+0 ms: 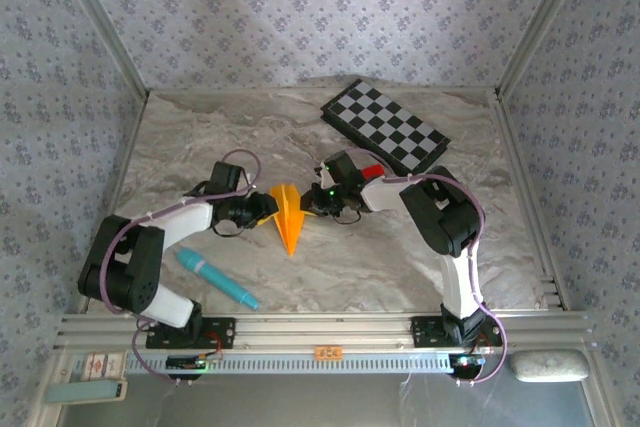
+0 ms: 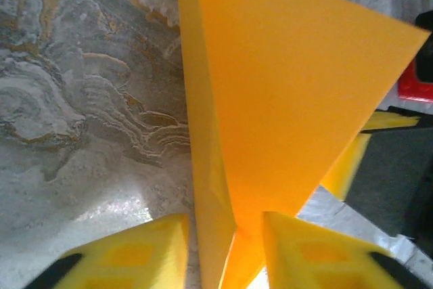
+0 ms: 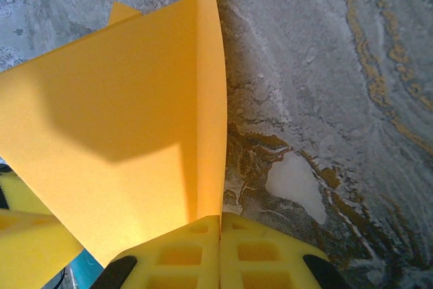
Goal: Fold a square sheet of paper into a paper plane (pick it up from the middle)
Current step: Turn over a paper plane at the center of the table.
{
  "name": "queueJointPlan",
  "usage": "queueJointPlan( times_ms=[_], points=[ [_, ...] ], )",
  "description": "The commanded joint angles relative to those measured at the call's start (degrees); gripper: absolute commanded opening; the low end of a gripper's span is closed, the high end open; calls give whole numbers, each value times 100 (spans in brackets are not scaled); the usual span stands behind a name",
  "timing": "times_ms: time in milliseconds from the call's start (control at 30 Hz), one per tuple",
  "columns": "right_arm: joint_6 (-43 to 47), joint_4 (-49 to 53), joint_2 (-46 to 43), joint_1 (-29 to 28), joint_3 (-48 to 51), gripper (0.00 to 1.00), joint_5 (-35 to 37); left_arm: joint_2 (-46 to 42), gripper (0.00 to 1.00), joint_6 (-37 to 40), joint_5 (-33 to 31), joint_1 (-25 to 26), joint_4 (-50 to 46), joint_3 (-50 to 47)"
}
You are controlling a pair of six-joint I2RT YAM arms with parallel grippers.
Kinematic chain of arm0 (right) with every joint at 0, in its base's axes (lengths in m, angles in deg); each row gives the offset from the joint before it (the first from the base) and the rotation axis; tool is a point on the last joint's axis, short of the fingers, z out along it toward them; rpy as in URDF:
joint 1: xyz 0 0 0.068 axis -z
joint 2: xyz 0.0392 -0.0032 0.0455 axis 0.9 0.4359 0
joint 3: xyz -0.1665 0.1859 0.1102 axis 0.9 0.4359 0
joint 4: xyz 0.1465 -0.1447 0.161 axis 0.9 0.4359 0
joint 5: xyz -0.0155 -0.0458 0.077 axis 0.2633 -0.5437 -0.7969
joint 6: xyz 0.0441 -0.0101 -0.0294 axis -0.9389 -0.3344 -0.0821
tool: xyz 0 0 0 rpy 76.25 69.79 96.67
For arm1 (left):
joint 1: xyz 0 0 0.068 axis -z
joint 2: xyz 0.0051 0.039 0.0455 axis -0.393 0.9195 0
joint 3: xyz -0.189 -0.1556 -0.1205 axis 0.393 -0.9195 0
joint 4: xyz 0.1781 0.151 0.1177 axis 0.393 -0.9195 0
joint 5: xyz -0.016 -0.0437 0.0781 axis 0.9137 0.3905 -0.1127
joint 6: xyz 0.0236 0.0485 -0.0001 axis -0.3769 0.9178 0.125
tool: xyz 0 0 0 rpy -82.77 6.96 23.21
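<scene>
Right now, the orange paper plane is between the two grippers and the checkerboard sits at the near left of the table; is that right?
Not quite: the checkerboard sits at the far right, as the top external view shows; the rest holds.

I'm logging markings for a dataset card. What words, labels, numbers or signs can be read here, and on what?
Nothing is legible.
Orange tag on the front rail: too small to read.
Sticker at the rail's left end: blurred, unreadable.
Paper plane, checkerboard: no writing visible.
</scene>
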Motion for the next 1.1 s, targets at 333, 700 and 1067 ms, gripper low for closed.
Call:
queueJointPlan(
  times_ms=[333,700,1067],
  points=[
    [-137,-135,-383,60,351,6,107,-156,2,-289,-852,-45,-259,-153],
    [-289,-241,-266,45,387,6,102,-215,13,-328,-839,-87,-440,-71],
    [-250,-120,-259,21,256,6,76,-1276,33,-696,-550,75,-693,-114]
  ],
)
